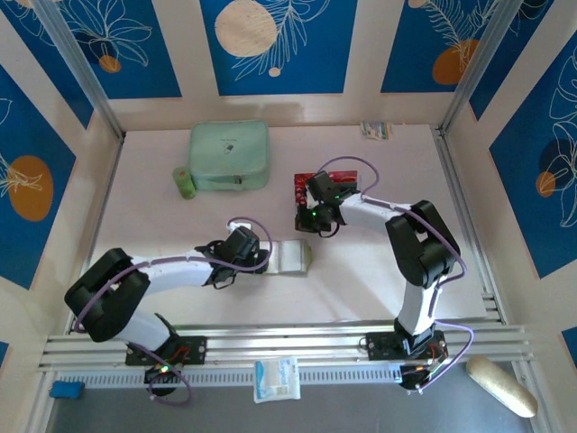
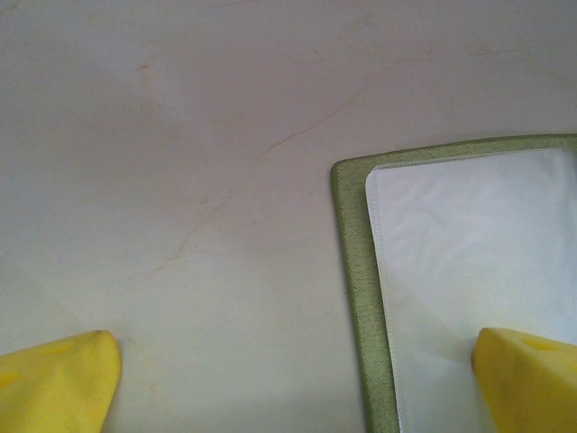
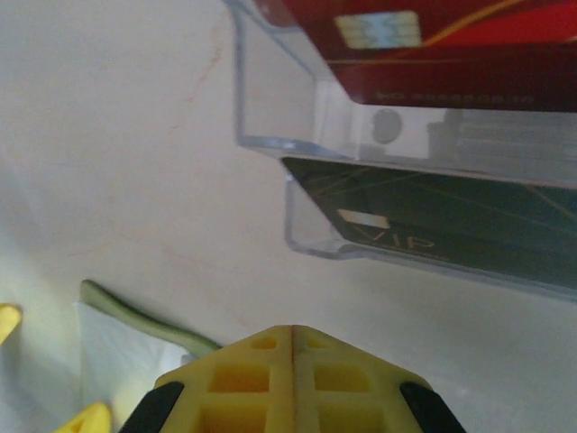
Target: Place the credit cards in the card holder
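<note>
Right fingers pressed shut, empty, cards just ahead in the tray; they look thin, stiff, slick, probably best pinched by an edge; left fingers spread wide, holder under one tip

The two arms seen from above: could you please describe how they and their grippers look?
Both the left arm and the right arm have white links, black joints and black bases, with a lilac cable looping along each and small green lights. The left gripper and right gripper have yellow fingers; the right one's show square moulded recesses.
</note>
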